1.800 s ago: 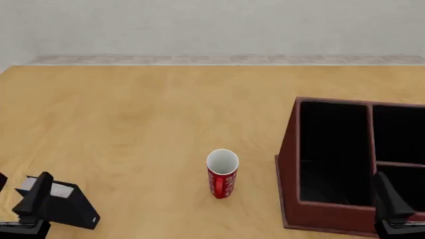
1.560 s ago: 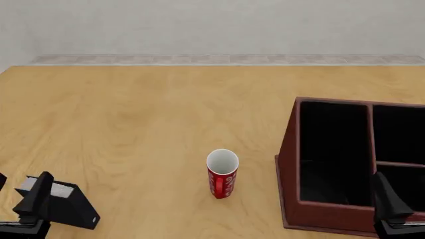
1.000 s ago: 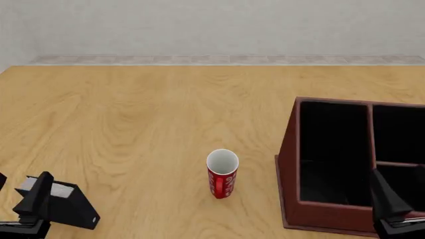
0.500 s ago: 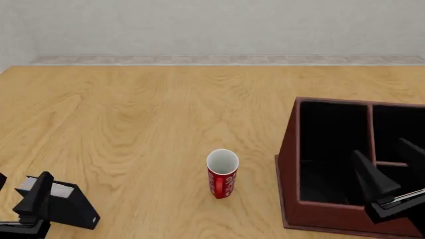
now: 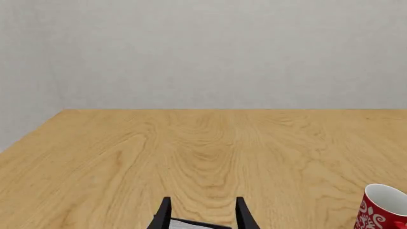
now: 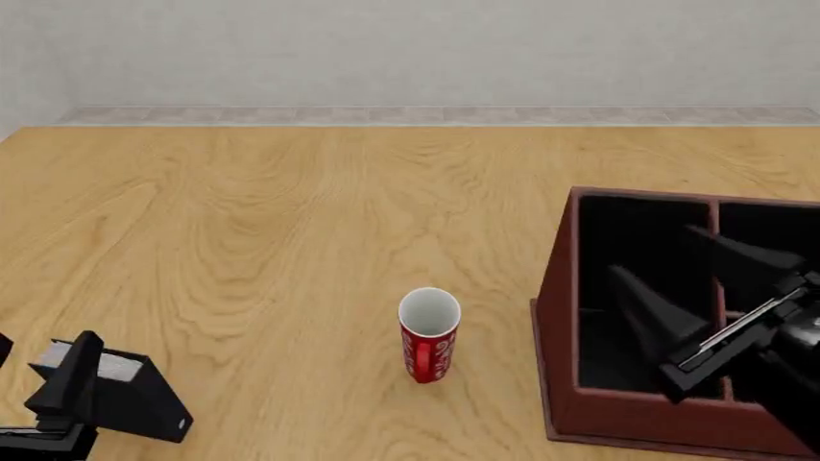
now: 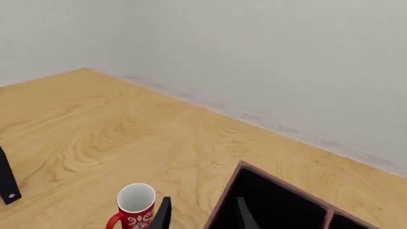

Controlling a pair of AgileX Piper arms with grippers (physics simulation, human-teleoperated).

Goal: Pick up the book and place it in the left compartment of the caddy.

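the right gripper [image 6: 686, 279] hangs over the caddy [image 6: 560, 322], above the left compartment [image 6: 639, 288], with its two fingers spread apart and nothing between them. the left gripper [image 6: 58, 375] sits low at the near left edge; it is open and empty, with the book [image 6: 129, 392] beyond its fingers. a red mug [image 6: 428, 335] stands between book and caddy on the table [image 6: 282, 221].

On the table [image 6: 256, 240]: book [image 6: 134, 399] at near left beside the left gripper [image 6: 71, 379], mug [image 6: 428, 335] near centre, caddy [image 6: 564, 384] at near right with the right gripper [image 6: 698, 288] above it.
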